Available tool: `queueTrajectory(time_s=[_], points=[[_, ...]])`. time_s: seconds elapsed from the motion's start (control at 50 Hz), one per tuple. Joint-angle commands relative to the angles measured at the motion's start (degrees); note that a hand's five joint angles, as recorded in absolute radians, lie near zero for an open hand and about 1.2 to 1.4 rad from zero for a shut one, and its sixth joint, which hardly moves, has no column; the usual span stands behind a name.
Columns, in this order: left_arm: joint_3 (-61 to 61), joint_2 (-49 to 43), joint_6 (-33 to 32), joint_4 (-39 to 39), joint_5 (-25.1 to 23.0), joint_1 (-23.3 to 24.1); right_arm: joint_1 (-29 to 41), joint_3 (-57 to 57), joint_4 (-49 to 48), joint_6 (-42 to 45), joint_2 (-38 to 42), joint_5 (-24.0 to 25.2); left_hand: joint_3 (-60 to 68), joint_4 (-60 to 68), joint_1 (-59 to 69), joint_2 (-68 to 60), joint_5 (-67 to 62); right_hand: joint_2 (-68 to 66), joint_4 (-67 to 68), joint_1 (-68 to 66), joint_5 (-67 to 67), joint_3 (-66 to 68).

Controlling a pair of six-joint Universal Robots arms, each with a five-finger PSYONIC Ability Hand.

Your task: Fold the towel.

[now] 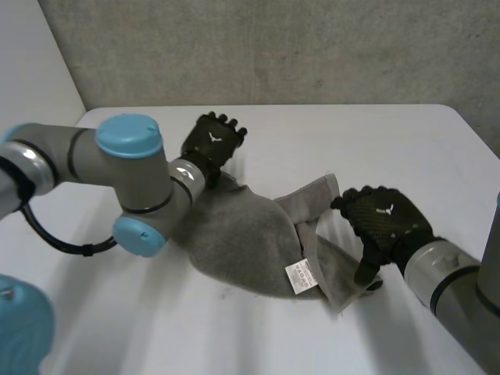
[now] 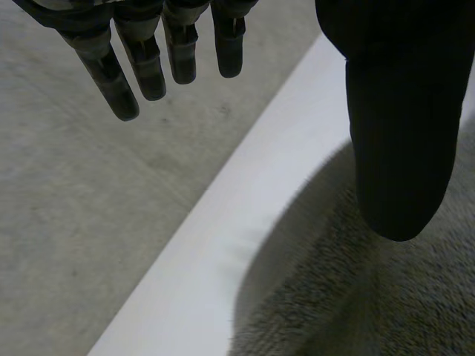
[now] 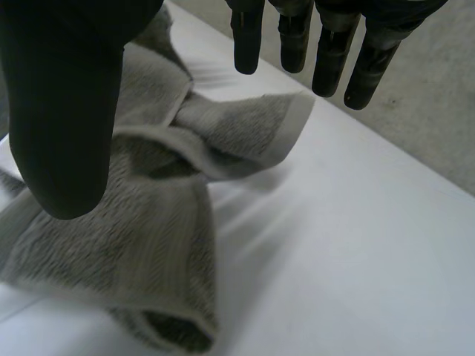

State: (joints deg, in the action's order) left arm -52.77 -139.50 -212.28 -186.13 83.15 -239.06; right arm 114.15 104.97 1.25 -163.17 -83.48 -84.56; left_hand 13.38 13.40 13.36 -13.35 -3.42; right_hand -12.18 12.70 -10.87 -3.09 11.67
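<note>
Holding nothing, the left hand (image 1: pixel 215 139) has its fingers straight and its thumb set wide apart. It is at the far left end of the grey towel (image 1: pixel 242 238), whose fuzzy edge lies below the thumb. The right hand (image 1: pixel 384 223) is also spread and empty, fingers straight, at the towel's right end, where a hemmed flap lies bunched and doubled over. The towel lies crumpled mid-way across the white table (image 1: pixel 391 141), with a white label (image 1: pixel 299 277) near its front edge.
</note>
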Motion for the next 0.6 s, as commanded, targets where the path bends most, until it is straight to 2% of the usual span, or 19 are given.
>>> queueTrajectory(time_s=[0.02, 0.06, 0.12, 0.16, 0.18, 0.22, 0.24, 0.26, 0.28, 0.3, 0.32, 0.34, 0.36, 0.4, 0.42, 0.44, 0.6], points=[[7.68, -6.93, -3.67, 5.17, -1.06, 0.09, 0.37, 5.41, -5.9, -0.22, 0.34, 0.01, 6.59, 6.57, 6.61, -6.62, -6.55, 2.18, -2.7, 0.87, 3.09, -1.67], [10.13, -8.41, -3.94, 8.41, -1.49, 0.09, 0.37, 5.86, -6.7, -0.05, 0.95, -0.08, 10.77, 10.75, 10.79, -10.8, -10.73, 2.18, -2.7, 0.87, 3.09, -1.67], [10.58, -8.86, -3.94, 9.3, -1.67, 0.09, 0.37, 6.13, -7.49, 0.13, 3.75, -0.34, 13.82, 13.8, 13.84, -13.85, -13.78, 2.18, -2.7, 0.87, 3.09, -1.67], [10.67, -9.21, -3.94, 9.83, -2.28, 0.09, 0.37, 6.04, -7.85, -0.04, 5.61, -0.34, 24.35, 24.33, 24.37, -24.38, -24.31, 2.18, -2.7, 0.87, 3.09, -1.67], [10.67, -9.21, -3.94, 9.83, -2.29, 0.09, 0.37, 5.78, -8.37, -0.13, 7.44, -0.34, 24.42, 24.4, 24.44, -24.45, -24.38, 2.18, -2.7, 0.87, 3.09, -1.67], [10.75, -9.3, -3.94, 9.91, -2.64, 0.09, 0.46, 5.43, -8.98, -0.05, 8.94, -0.34, 41.32, 41.3, 41.34, -41.35, -41.28, 2.18, -2.7, 0.87, 3.09, -1.67], [10.75, -9.3, -3.94, 9.91, -2.64, 0.09, 0.63, 5.16, -9.77, 0.13, 10.17, -0.43, 41.41, 41.39, 41.43, -41.44, -41.37, -2.72, 2.2, -4.03, -1.8, 3.22], [10.93, -9.39, -3.85, 9.91, -2.64, 0.09, 0.64, 5.16, -9.78, 0.13, 10.18, -0.43, 49.57, 49.55, 49.59, -49.6, -49.53, -2.78, 2.26, -4.09, -1.87, 3.29], [10.93, -9.39, -3.85, 9.91, -2.64, 0.09, 1.07, 4.64, -10.39, 0.31, 11.14, -0.34, 49.65, 49.63, 49.67, -49.68, -49.61, -9.61, 9.09, -10.92, -8.69, 10.12], [10.93, -9.3, -3.85, 9.91, -2.55, 0.09, 1.6, 3.85, -10.83, 0.39, 12.28, -0.34, 58.81, 58.79, 58.83, -58.84, -58.77, -17.67, 17.15, -18.98, -16.76, 18.18], [10.93, -9.21, -3.85, 9.91, -2.29, 0.09, 1.6, 3.84, -10.83, 0.39, 12.29, -0.34, 66.54, 66.52, 66.56, -66.57, -66.5, -17.75, 17.23, -19.06, -16.84, 18.26], [10.93, -9.21, -3.85, 9.91, -2.29, 0.09, 2.04, 2.8, -10.92, 0.48, 13.51, -0.25, 66.62, 66.6, 66.64, -66.65, -66.58, -26.41, 25.89, -27.72, -25.5, 26.92], [11.02, -8.95, -3.85, 9.83, -2.11, 0.09, 2.04, 2.79, -10.92, 0.48, 13.52, -0.25, 66.62, 66.6, 66.64, -66.65, -66.58, -26.5, 25.98, -27.81, -25.58, 27.01], [11.19, -8.68, -3.94, 9.74, -2.02, 0.0, 2.48, -0.53, -10.49, 0.66, 15.54, -0.34, 66.62, 66.6, 66.64, -66.65, -66.58, -50.25, 49.73, -51.56, -49.34, 50.76], [11.54, -8.25, -4.02, 9.65, -1.94, 0.0, 2.48, -0.55, -10.48, 0.66, 15.55, -0.34, 66.62, 66.6, 66.64, -66.65, -66.58, -50.38, 49.87, -51.69, -49.47, 50.89], [11.55, -8.25, -4.02, 9.65, -1.94, 0.0, 2.57, -2.9, -10.22, 0.92, 15.72, -0.52, 66.62, 66.6, 66.64, -66.65, -66.58, -67.64, 67.13, -68.95, -66.73, 68.15], [21.39, -2.62, -3.06, 8.95, 2.55, -1.85, 1.87, -18.36, -11.18, 0.92, 10.9, -0.78, 66.62, 66.6, 66.64, -66.65, -66.58, -67.82, 67.3, -69.13, -66.91, 68.33]])
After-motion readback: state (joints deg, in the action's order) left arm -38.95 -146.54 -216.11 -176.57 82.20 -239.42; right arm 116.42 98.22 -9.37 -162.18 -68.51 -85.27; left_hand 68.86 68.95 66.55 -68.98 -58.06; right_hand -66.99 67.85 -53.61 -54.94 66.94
